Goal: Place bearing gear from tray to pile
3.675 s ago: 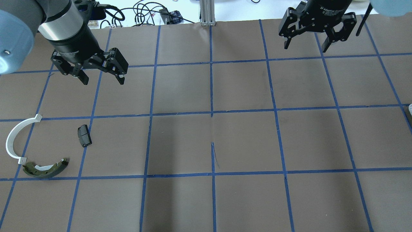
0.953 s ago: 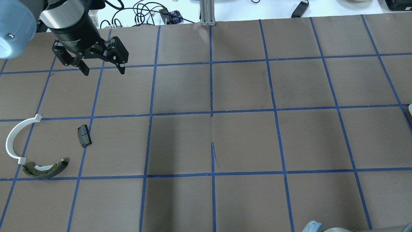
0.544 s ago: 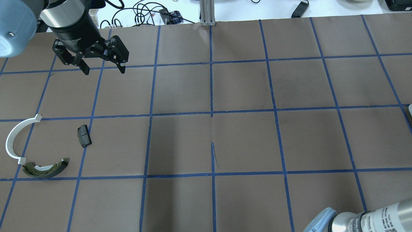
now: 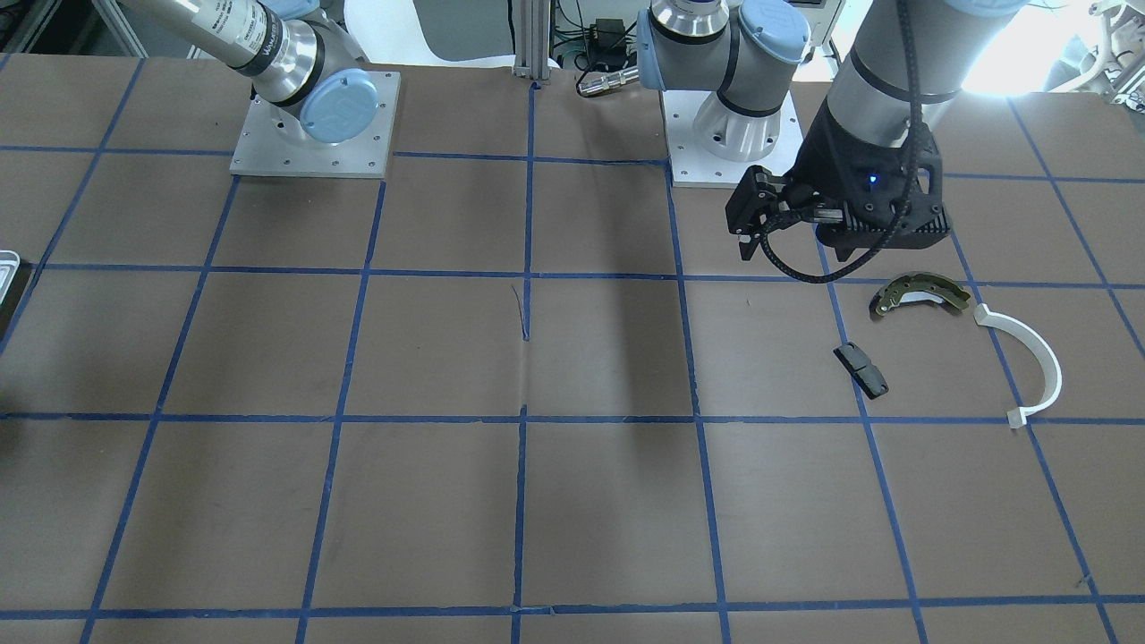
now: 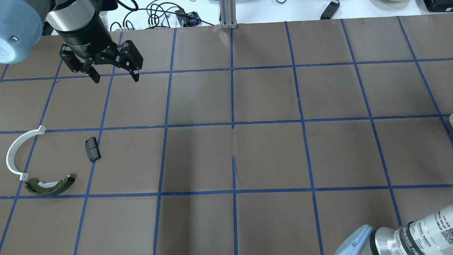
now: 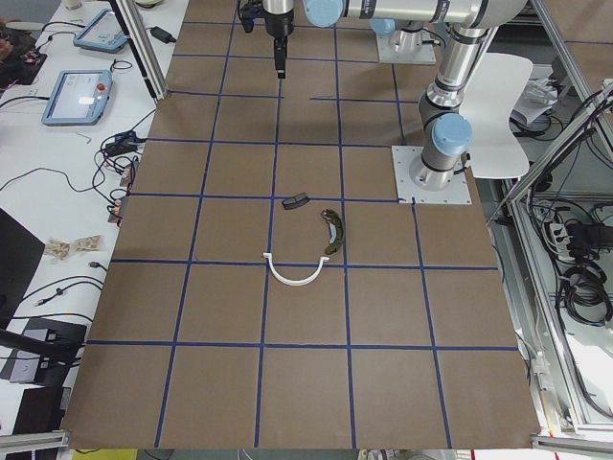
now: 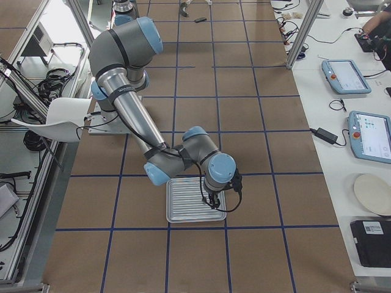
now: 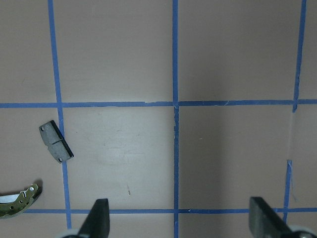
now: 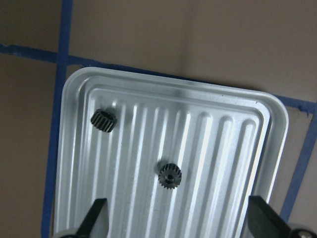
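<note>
Brown paper gridded in blue tape covers the table (image 5: pixel 269 95); the right gripper (image 9: pixel 178 223), seconds ago high over the far edge, has swung back and now hangs over the tray (image 9: pixel 275 129) at the robot's right end, fingers spread wide and empty; a gear (image 9: pixel 170 176) lies on the ribbed floor just ahead of them, a second gear (image 9: pixel 103 120) near a corner; the pick looks about to begin, nothing yet carried; the left gripper (image 5: pixel 115 78) has barely moved, fingers apart, well away from the pile (image 5: pixel 49 186) with its white arc (image 5: pixel 14 152) and black block (image 5: pixel 92 149); the right forearm (image 5: pixel 421 230) bears a label that seems to read "Universal Robots"; lettering on the left gripper's body is too small to read.
</note>
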